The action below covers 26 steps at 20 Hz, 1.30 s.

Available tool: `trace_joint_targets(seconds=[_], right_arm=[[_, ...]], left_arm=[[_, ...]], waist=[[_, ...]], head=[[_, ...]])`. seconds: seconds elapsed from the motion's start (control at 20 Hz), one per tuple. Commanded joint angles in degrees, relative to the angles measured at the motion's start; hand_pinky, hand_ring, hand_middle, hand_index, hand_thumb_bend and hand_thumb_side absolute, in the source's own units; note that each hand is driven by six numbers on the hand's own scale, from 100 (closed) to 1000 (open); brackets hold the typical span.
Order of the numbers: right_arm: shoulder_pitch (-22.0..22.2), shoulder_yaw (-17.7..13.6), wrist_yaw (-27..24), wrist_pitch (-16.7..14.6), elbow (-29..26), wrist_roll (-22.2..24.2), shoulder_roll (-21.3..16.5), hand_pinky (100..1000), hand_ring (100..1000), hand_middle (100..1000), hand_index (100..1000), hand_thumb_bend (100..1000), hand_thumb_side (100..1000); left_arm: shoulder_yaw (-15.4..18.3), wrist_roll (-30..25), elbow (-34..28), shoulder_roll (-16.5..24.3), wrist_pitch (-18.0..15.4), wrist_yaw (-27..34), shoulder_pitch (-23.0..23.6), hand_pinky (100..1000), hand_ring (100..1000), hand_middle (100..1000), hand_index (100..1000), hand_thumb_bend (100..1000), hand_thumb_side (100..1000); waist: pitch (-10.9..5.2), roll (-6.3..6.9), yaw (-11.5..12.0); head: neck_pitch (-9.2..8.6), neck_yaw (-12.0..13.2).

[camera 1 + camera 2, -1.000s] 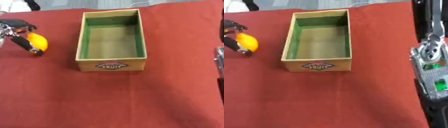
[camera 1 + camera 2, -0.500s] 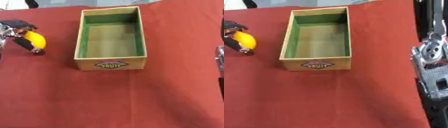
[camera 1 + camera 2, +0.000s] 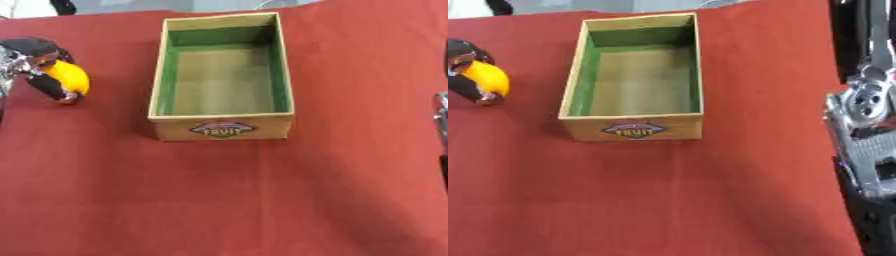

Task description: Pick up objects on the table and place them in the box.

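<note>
Red cloth covers the whole table (image 3: 219,200), and I count three things that matter on it: one box, one fruit, one working hand.

The wooden box (image 3: 223,75) sits toward the far edge, near the middle, green inside with a "FRUIT" label (image 3: 220,129) on its near wall. Nothing lies in it.

The one fruit — an orange-yellow, rounded piece, possibly a mango or lemon (image 3: 68,78) — is well to the left of the box, near the table's left edge. My left hand (image 3: 35,65) has its dark fingers (image 3: 45,86) curled round it, pinching it from above and from the near side. I can't tell whether the fruit touches the cloth or is just off it.

My right arm (image 3: 868,130) shows at the table's right edge as silver and black links; the hand itself is in view too.

Against half a second back, very little differs — the left hand has closed further round the fruit, at nearly the same spot beside the box, and the box has not shifted. The right arm stands as it did.
</note>
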Motion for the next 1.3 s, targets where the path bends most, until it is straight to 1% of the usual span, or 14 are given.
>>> trace_joint_targets(seconds=[0.05,0.1,0.2,0.25,0.3,0.4,0.45,0.5,0.55,0.6,0.8,1.0,1.2,1.3], right_arm=[[-0.62,-0.04,-0.46,-0.10,-1.14,-0.09,-1.12,801,733,535,828,100,1000],[-0.58,-0.04,-0.47,-0.10,-1.14,-0.11,-1.11,801,733,535,828,100,1000],[-0.51,-0.05,-0.50,-0.11,-1.14,-0.14,-1.07,802,733,535,828,100,1000],[-0.47,-0.07,-0.52,-0.12,-1.14,-0.16,-1.05,802,733,535,828,100,1000],[-0.44,-0.09,-0.53,-0.12,-1.14,-0.20,-1.02,802,733,535,828,100,1000],[-0.38,-0.11,-0.58,-0.13,-1.14,-0.27,-0.96,802,733,535,828,100,1000],[-0.35,-0.12,-0.61,-0.15,-1.14,-0.31,-0.92,802,733,535,828,100,1000],[-0.32,-0.13,-0.64,-0.16,-1.14,-0.35,-0.89,803,733,535,828,100,1000],[-0.29,-0.15,-0.65,-0.16,-1.14,-0.38,-0.87,803,733,535,828,100,1000],[-0.26,-0.17,-0.65,-0.16,-1.14,-0.41,-0.84,803,733,535,828,100,1000],[-0.16,-0.20,-0.68,-0.20,-1.14,-0.49,-0.67,803,733,535,829,100,1000],[-0.07,-0.21,-0.70,-0.23,-1.14,-0.56,-0.53,803,733,535,829,100,1000],[-0.01,-0.24,-0.64,-0.24,-1.14,-0.54,-0.45,803,733,535,829,100,1000],[0.11,-0.27,-0.62,-0.24,-1.14,-0.54,-0.29,803,733,535,829,100,1000]], left_arm=[[0.58,-0.34,-0.15,1.46,0.54,-1.29,-1.26,589,706,680,870,402,417],[0.66,-0.42,-0.15,1.42,0.54,-1.45,-1.31,580,696,666,864,380,391],[0.83,-0.43,-0.16,1.32,0.49,-1.43,-1.40,552,665,631,842,308,306],[0.90,-0.33,-0.18,1.27,0.48,-1.28,-1.42,544,658,625,837,290,284],[0.98,-0.18,-0.19,1.23,0.52,-1.05,-1.43,512,631,604,818,245,240],[1.02,0.21,-0.23,1.16,0.69,-0.58,-1.45,485,609,598,793,194,198],[1.03,0.44,-0.29,1.12,0.83,-0.35,-1.47,483,607,596,791,190,196],[1.03,0.71,-0.39,1.09,0.99,-0.10,-1.51,456,585,582,776,148,171],[1.03,1.03,-0.55,1.08,1.20,0.15,-1.54,453,582,581,773,142,167],[1.04,1.39,-0.75,1.06,1.41,0.45,-1.57,421,553,569,757,114,148],[0.99,2.93,-1.76,1.01,2.17,1.75,-1.67,380,521,542,729,100,113],[0.91,3.96,-3.25,1.00,2.58,3.14,-1.81,337,493,523,702,100,128],[0.97,3.64,-5.00,1.10,2.92,5.09,-1.82,332,490,522,699,100,130],[0.99,3.78,-7.20,1.10,2.50,6.31,-2.33,313,478,515,688,100,142]], waist=[[-1.27,-0.06,0.13],[-1.28,-0.04,0.15],[-1.32,-0.02,0.19],[-1.35,-0.01,0.21],[-1.39,-0.01,0.21],[-1.50,-0.01,0.21],[-1.55,-0.02,0.21],[-1.61,-0.04,0.22],[-1.66,-0.06,0.22],[-1.73,-0.08,0.22],[-1.96,-0.13,0.27],[-2.21,-0.20,0.37],[-2.36,-0.24,0.42],[-2.64,-0.27,0.57]], head=[[-0.59,0.22],[-0.54,0.21],[-0.49,0.19],[-0.49,0.19],[-0.52,0.19],[-0.54,0.17],[-0.53,0.16],[-0.53,0.13],[-0.52,0.10],[-0.51,0.10],[-0.51,0.08],[-0.40,0.06],[-0.27,-0.05],[-0.01,-0.30]])
